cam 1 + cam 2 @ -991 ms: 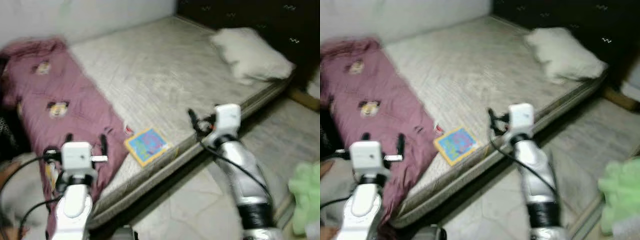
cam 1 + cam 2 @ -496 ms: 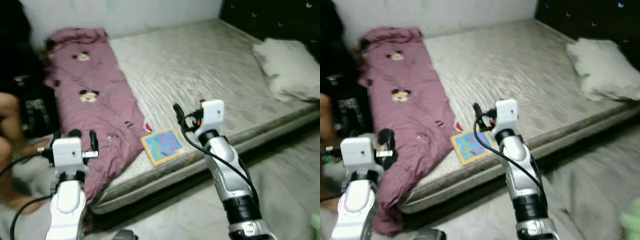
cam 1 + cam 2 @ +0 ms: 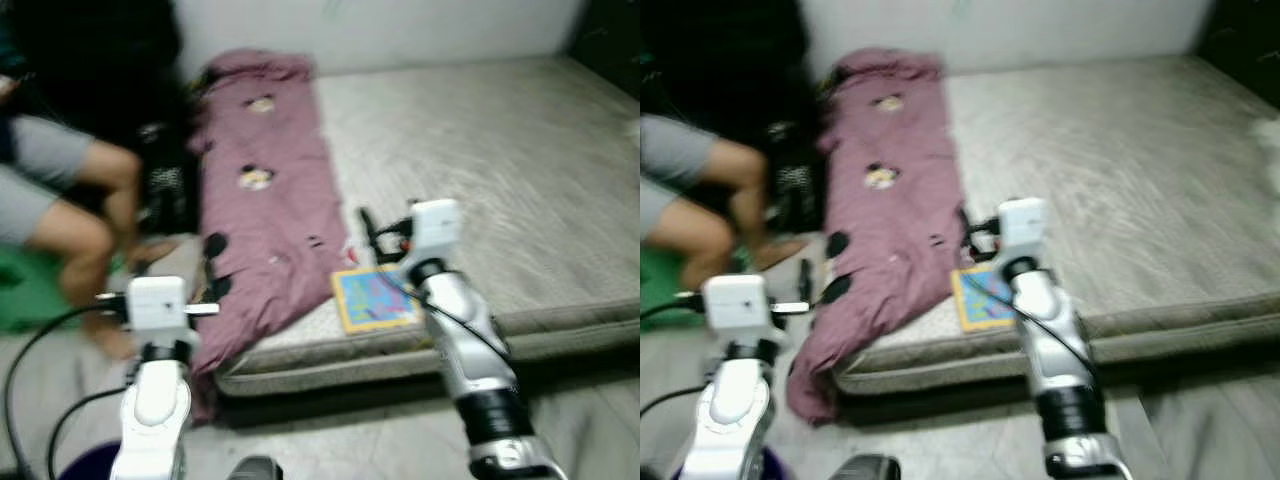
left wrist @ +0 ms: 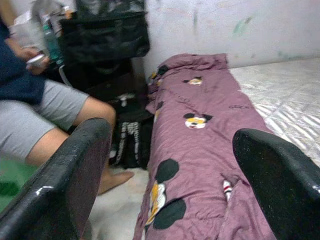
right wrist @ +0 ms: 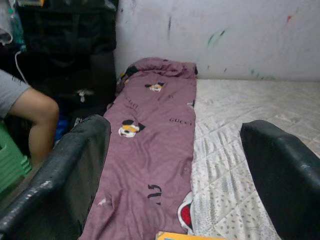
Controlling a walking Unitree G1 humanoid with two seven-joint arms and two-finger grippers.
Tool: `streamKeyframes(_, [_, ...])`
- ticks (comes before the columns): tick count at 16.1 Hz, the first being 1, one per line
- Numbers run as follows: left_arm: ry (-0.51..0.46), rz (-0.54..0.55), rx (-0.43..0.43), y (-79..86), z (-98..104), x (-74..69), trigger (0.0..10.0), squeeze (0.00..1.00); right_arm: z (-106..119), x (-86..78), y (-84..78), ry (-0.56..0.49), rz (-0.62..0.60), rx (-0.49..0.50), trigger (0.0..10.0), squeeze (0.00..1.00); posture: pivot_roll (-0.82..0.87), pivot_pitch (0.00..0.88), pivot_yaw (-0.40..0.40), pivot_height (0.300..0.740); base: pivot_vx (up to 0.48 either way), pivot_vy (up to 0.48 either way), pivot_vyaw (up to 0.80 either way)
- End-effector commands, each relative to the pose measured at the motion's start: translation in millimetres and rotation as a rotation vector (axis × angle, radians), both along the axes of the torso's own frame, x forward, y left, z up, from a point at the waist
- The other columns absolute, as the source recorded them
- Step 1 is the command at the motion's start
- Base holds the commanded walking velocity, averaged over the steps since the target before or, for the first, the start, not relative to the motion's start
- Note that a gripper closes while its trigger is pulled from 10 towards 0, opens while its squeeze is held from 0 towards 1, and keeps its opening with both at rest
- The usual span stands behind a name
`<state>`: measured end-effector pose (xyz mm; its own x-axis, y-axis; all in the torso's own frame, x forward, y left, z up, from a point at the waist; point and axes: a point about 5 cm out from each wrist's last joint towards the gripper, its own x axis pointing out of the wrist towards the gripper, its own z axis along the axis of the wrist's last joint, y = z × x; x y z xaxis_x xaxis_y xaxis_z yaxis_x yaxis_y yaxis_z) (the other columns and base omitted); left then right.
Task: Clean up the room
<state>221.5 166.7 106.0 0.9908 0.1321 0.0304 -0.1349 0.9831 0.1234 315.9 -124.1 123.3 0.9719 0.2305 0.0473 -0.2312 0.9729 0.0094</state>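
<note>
Since a moment ago our view has swung left, bringing a seated person point(image 3: 70, 190) into sight, and with both claws, left point(image 3: 212, 270) and right point(image 3: 385, 232), wide and empty, we are still clear of the book point(image 3: 375, 298) on the mattress point(image 3: 520, 180) edge beside the blanket point(image 3: 265, 210).

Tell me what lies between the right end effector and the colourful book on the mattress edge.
Nothing visible blocks it. The right end effector, fingers open, hovers well above and short of the book, which lies flat near the mattress edge. The purple blanket lies beside the book, towards the robot's left, not over it.
</note>
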Motion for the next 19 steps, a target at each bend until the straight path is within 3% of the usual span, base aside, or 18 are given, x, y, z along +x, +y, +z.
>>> streamKeyframes(1, [-0.008,0.011,0.012,6.6,2.9,0.0,10.0,0.00,4.1,1.6,9.5,-0.015,0.028,0.013,10.0,0.00,-0.01,0.000,-0.014,0.740,0.000,0.000,0.80])
streamKeyframes(19, [-0.023,-0.031,-0.024,3.2,4.0,-0.7,10.0,0.00,5.6,4.5,9.5,-0.022,0.026,0.022,10.0,0.00,-0.01,0.000,-0.023,0.740,0.013,0.000,0.00])
